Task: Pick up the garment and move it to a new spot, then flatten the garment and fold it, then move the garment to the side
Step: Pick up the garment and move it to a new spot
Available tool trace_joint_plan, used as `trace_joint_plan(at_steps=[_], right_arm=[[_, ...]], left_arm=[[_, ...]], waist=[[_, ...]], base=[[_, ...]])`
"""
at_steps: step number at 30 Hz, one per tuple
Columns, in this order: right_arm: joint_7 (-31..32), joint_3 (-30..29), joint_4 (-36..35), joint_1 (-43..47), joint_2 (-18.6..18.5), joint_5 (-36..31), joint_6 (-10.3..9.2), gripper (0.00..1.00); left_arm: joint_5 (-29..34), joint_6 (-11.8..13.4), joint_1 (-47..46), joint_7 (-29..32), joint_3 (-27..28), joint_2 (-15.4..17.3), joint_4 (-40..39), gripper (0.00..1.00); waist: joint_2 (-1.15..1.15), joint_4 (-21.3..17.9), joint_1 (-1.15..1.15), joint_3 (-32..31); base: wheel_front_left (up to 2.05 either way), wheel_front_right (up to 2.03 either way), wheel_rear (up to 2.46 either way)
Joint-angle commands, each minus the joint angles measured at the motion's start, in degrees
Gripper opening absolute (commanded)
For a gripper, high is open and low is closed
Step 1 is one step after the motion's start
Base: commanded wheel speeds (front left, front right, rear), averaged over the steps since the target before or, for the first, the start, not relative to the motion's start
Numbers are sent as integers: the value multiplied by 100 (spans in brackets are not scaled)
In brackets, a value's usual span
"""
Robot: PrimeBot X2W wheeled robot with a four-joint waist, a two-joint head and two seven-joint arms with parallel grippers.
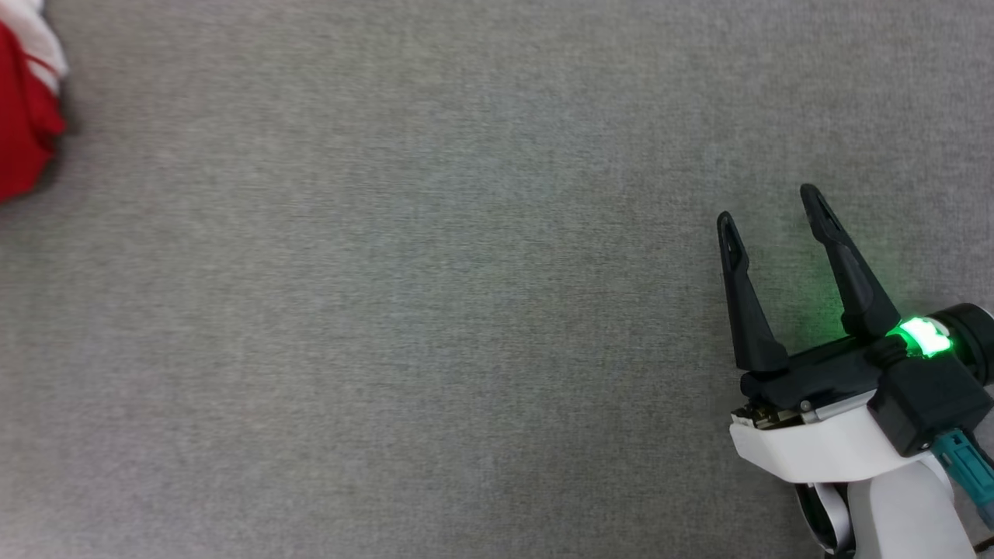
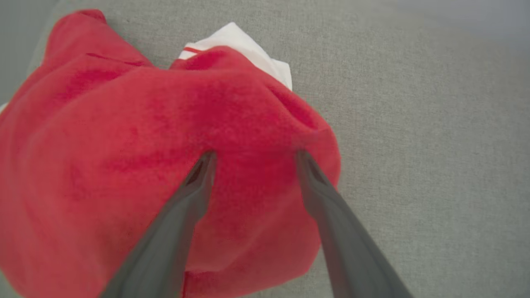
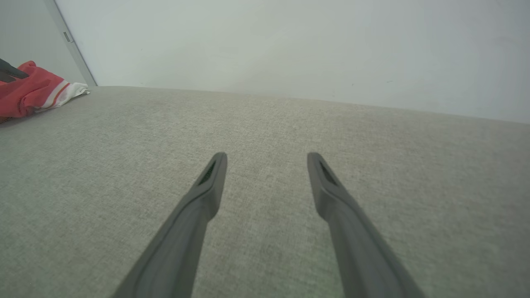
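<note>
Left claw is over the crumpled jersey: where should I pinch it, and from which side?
Probably the raised red ridge of the garment between the open left claw fingers, straight down from above: fabric humps there, the white sleeve lies flatter.

The right tool stands spread at lower right, the garment at the upper-left edge.

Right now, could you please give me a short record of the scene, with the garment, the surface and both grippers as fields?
garment: red with a white sleeve, bunched up, at the head view's left edge
surface: grey woven fabric
left gripper: open, tips at the red cloth, nothing clamped
right gripper: open, above bare surface, far from the garment
</note>
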Motion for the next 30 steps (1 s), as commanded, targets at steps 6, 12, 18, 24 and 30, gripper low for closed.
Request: trace_joint_plan(at_steps=[6, 12, 18, 24, 30], right_arm=[[-15, -21, -43, -175, 0, 40, -2, 100], [-13, -20, -7, -237, 0, 56, -2, 100], [-14, 20, 82, -213, 0, 71, -2, 100], [-15, 52, 197, -150, 0, 108, -2, 100], [-15, -2, 306, -64, 0, 210, -2, 100]], left_arm=[[-89, 8, -334, 424, -225, 52, 447, 100], [43, 5, -396, 547, -528, -141, 916, 37], [-41, -8, -275, 254, -786, -198, 913, 0], [-371, -8, -78, -119, -1036, -104, 635, 0], [-696, -4, 268, -515, -1463, -90, 125, 0]], waist=[[0, -257, -1, 387], [0, -312, -1, 458], [0, -333, -1, 266], [0, -348, -1, -192], [0, -397, -1, -766]], base=[[0, 0, 0], [0, 0, 0], [0, 0, 0], [0, 0, 0], [0, 0, 0]])
